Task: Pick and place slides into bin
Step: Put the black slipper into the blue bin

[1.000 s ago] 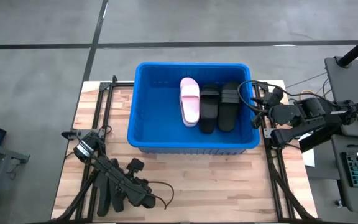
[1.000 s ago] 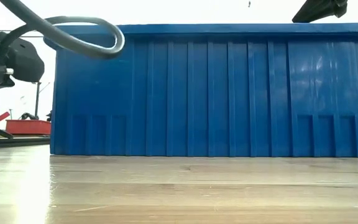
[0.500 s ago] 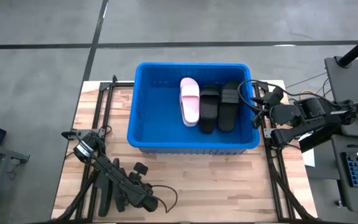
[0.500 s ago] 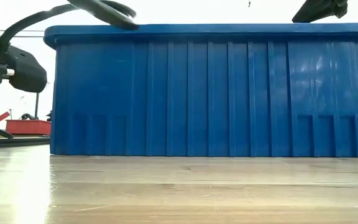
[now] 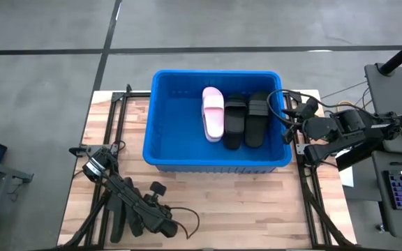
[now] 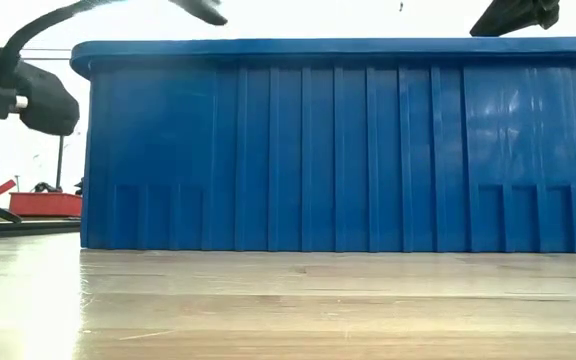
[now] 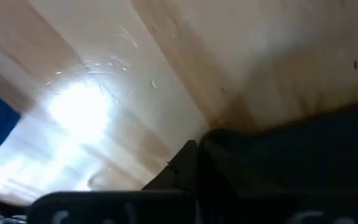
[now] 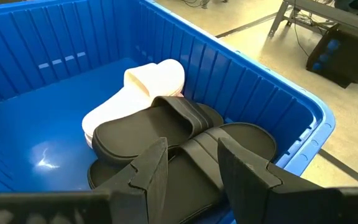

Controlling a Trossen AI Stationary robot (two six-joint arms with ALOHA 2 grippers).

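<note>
Lower left of the high view, my left gripper (image 5: 160,224) is clamped shut at a black slide (image 5: 119,219); it looks light and bendy, best pinched by the strap. My right gripper (image 8: 191,165), half-open and empty, waits over the bin (image 5: 158,132).

Even, diffuse light is seen from above, with only soft shadows inside the bin (image 5: 160,150). In the low view the background is blown out white, and the table (image 6: 288,300) carries a broad sheen. A bright glare patch is seen on the wood in the blurred left wrist view.
</note>
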